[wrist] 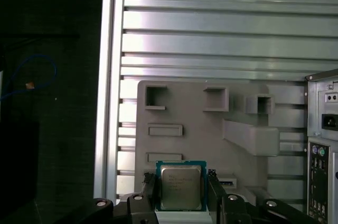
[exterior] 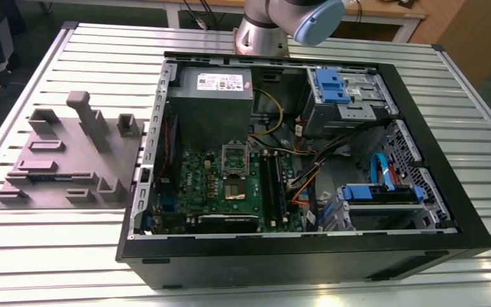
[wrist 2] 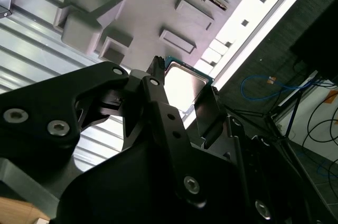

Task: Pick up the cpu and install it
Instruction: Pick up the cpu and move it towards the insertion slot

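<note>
A slatted metal desk (exterior: 49, 249) carries a grey fixture tray (wrist: 190, 108) and, beside the tray, an open computer case (exterior: 305, 256). Over one edge of the tray, the jaws clamp the cpu (wrist: 181, 186) by two opposite sides. So slight a hold could let it slip or twist. Faint print marks its lid; a white label (exterior: 220, 82) sits inside the case.

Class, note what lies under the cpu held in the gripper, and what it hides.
Under the cpu, clamped in the gripper, the grey moulded tray shows on the slatted table. The patch of tray behind the chip is covered, so what sits there cannot be seen.
</note>
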Motion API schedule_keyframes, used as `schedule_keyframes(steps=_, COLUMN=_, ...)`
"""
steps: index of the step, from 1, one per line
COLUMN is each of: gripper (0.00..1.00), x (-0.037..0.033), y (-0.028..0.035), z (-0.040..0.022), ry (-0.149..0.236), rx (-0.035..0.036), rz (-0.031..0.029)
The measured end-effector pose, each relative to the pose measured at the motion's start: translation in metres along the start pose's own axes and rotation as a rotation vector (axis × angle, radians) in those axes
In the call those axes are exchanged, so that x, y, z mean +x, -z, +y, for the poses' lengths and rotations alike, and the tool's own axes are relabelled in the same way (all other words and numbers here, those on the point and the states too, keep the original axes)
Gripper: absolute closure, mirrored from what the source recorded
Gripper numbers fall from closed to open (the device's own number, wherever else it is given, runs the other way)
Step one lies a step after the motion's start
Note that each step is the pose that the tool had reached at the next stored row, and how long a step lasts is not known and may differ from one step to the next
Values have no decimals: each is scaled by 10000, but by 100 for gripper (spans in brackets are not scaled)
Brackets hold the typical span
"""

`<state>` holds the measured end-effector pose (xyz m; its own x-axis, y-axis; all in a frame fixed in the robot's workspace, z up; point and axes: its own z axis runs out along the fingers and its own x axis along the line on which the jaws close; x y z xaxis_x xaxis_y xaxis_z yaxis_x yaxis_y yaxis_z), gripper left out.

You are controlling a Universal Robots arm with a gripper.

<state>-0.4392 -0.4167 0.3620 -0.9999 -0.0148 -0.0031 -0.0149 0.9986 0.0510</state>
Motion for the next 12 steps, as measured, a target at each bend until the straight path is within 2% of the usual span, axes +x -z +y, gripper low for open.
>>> schedule_keyframes(steps=12, gripper=53, x=-28, y=14, z=0, ry=0, rx=1, rz=2)
